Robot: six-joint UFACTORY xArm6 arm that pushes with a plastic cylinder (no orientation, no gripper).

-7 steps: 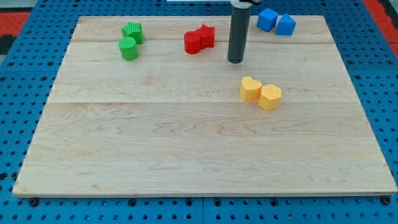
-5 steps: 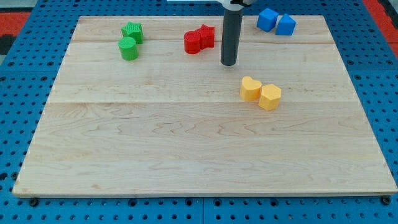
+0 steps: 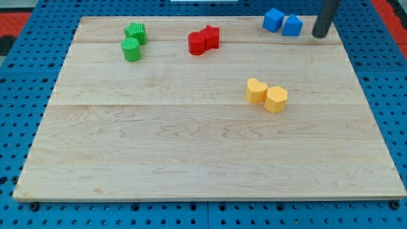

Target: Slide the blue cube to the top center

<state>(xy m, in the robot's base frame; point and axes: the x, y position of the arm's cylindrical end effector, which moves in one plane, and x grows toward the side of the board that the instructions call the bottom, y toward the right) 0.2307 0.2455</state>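
Two blue blocks sit side by side at the view's top right of the wooden board [image 3: 191,159]. The left one is a blue cube [image 3: 292,25]; the right blue block is close to it and is triangular. My tip [image 3: 320,35] is down on the board just to the right of the blue triangular block, with a small gap between them. The rod runs up out of the view's top edge.
Two red blocks [image 3: 203,39] sit together at the top centre-left. Two green blocks [image 3: 133,41] sit at the top left. A yellow heart block [image 3: 256,91] and a yellow hexagonal block [image 3: 276,99] touch right of centre.
My tip has moved from the top centre, near the red blocks, far to the right, to the right side of the blue triangular block. No block has moved.
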